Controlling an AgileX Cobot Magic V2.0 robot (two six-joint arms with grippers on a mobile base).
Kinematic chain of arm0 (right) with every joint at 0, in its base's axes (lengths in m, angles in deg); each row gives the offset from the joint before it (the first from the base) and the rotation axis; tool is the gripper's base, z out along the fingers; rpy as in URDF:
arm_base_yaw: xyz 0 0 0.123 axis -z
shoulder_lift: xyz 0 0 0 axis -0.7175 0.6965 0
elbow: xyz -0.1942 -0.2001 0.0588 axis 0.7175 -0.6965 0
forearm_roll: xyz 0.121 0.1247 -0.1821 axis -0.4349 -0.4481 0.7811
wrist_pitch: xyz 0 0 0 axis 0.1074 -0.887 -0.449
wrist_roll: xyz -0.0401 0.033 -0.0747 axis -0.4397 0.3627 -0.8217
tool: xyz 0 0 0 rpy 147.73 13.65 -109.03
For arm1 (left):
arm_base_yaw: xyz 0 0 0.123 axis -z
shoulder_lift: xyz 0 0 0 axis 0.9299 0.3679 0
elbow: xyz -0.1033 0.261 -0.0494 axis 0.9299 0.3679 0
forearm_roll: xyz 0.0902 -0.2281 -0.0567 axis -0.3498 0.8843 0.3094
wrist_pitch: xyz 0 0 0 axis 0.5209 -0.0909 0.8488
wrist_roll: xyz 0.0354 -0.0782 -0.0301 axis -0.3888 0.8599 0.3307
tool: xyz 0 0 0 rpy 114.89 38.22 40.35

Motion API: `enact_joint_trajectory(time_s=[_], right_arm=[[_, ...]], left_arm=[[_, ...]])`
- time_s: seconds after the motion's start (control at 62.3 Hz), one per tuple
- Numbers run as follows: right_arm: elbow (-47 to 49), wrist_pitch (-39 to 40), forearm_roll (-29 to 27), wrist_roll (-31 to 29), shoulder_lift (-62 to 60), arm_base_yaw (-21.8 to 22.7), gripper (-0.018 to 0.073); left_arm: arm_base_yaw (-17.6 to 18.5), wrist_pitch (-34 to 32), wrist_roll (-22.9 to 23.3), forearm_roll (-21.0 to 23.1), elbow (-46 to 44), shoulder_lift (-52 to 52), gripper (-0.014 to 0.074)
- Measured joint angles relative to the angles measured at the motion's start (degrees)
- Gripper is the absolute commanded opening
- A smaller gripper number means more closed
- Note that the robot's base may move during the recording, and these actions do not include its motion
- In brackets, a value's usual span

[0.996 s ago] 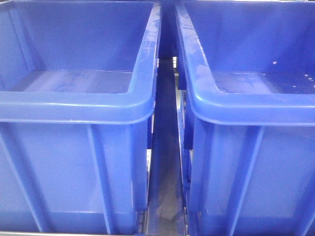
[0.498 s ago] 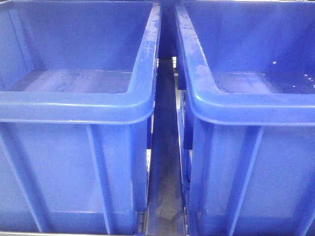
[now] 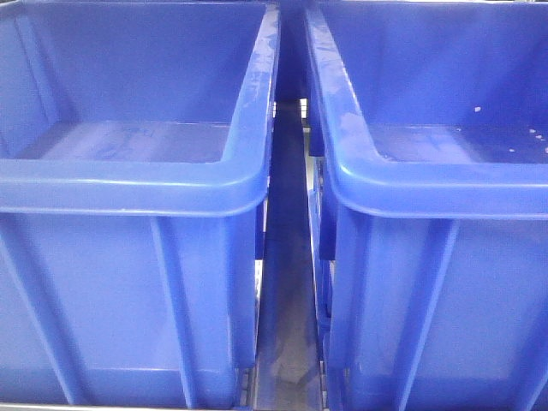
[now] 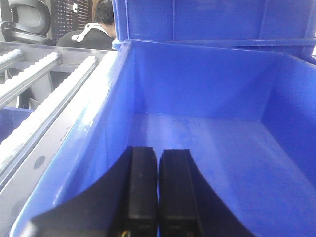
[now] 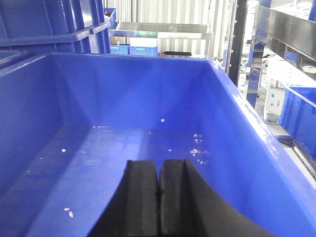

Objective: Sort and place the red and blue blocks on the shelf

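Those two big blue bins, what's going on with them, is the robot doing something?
Nothing is being handled right now. Two large blue bins stand side by side, the left bin and the right bin, with a narrow gap between them. The left claw hangs over the left bin, shut and empty; the right claw does the same over the right bin, whose floor holds only small white flecks. No red or blue blocks are visible.

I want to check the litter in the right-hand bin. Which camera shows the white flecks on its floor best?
The right wrist view: it looks into the bin at a slant, with the white flecks scattered across its floor. The front view shows only a few specks past the rim. The left wrist view shows the other bin, with no flecks visible.
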Motion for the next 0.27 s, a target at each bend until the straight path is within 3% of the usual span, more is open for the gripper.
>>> enact_joint_trajectory(time_s=[0.273], right_arm=[[0.0, 0.0, 0.0, 0.0, 0.0, 0.0, 0.0057]], left_arm=[[0.0, 0.0, 0.0, 0.0, 0.0, 0.0, 0.0125]])
